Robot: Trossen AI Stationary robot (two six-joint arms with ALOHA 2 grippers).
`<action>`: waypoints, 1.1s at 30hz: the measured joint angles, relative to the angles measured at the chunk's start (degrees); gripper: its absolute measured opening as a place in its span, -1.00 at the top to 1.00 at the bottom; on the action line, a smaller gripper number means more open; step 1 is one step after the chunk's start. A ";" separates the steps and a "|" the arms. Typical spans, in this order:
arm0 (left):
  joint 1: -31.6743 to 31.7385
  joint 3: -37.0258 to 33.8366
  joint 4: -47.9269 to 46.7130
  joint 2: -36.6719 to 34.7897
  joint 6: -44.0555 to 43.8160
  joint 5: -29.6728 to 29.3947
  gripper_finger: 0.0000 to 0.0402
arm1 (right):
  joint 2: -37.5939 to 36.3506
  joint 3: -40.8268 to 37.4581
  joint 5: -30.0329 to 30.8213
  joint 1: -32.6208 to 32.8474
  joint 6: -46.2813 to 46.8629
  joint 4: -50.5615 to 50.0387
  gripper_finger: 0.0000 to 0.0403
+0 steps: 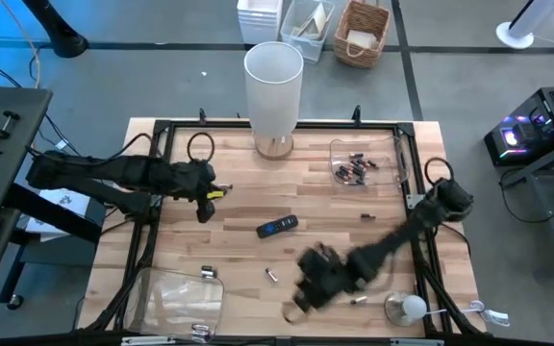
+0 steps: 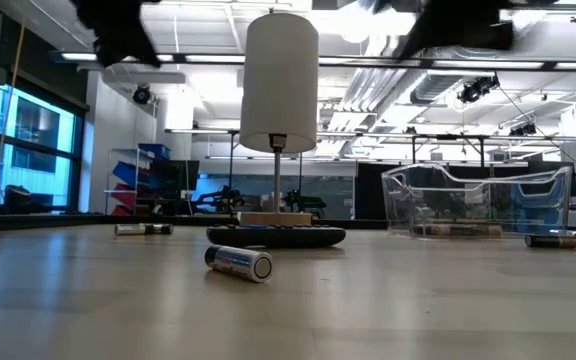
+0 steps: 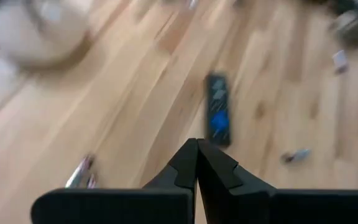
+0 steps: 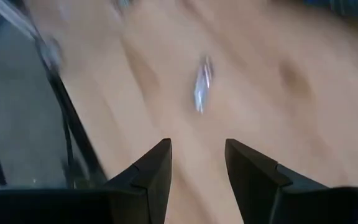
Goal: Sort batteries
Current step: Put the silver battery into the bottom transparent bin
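Pale wooden plank surface (image 1: 239, 240), as we find it: small silvery cylindrical batteries (image 1: 270, 275) scattered, more in clear plastic bin (image 1: 392, 176). Flat black remote (image 1: 277, 227) centre. Left claw (image 1: 203, 213) pressed together, empty; right claw (image 1: 296, 304) spread, empty, above the boards.

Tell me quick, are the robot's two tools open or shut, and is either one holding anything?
Left tool: shut, holding nothing, up above the table.
Right tool: open, empty, above a loose battery lying on the table.
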 joint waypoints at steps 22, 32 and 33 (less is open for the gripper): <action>16.13 -0.04 -13.62 29.53 -1.55 5.75 0.38 | -14.04 0.07 -7.47 -16.21 -43.39 -7.11 0.28; 19.48 0.04 -10.53 36.40 -0.70 7.40 -0.04 | -15.90 0.07 -6.36 -18.96 -42.51 -14.42 0.28; 20.19 0.04 -10.33 37.45 0.08 7.40 -0.05 | -15.90 0.07 -6.39 -19.35 -41.56 -14.18 0.28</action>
